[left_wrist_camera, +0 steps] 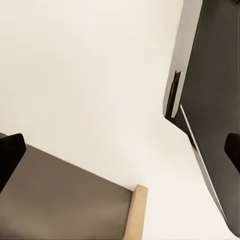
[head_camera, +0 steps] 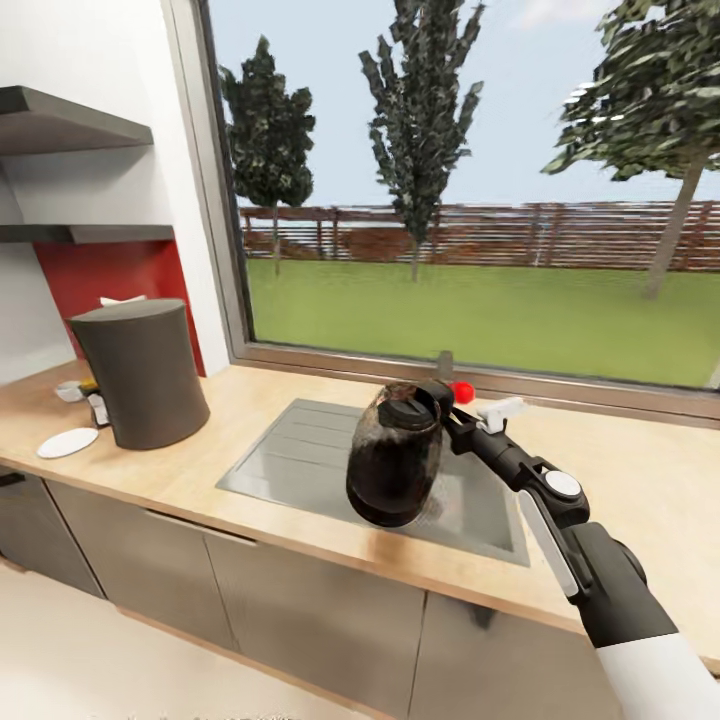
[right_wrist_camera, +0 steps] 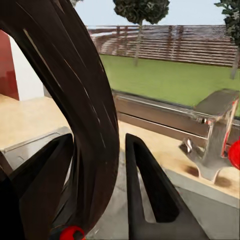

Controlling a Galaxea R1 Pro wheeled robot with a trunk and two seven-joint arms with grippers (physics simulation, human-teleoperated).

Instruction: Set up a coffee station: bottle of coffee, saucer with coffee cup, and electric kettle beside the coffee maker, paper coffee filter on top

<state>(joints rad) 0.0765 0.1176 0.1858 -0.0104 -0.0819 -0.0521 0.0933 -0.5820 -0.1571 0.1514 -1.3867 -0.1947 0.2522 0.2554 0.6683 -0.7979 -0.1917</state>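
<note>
- Nearest the head camera, at lower right of the frame, the right arm reaches up and left to the right gripper (head_camera: pixel 437 397), which is closed on the handle of the electric kettle (head_camera: pixel 395 455).
- In the right wrist view the dark fingers (right_wrist_camera: pixel 145 185) sit on either side of the curved handle of the kettle (right_wrist_camera: pixel 75 100), clamped to it.
- That kettle (dark, glossy, tilted) hangs in the air at frame centre, above the sink (head_camera: pixel 300 450) set into the wooden countertop (head_camera: pixel 640 480).
- No brand, label or writing can be read on it.
- Just behind the gripper, a tap (head_camera: pixel 495 410) with a red knob stands at the sink's back edge.
- At left of the frame the coffee maker (head_camera: pixel 142 372), a plain grey body, stands on the counter; nothing legible on it either.
- A white saucer (head_camera: pixel 68 442) lies just beside it, lower left.
- Small items behind it are too hidden to name.
- Left gripper: in the left wrist view dark finger tips (left_wrist_camera: pixel 10 157) sit at opposite edges, spread wide with nothing between them, over pale floor and a cabinet corner.
</note>
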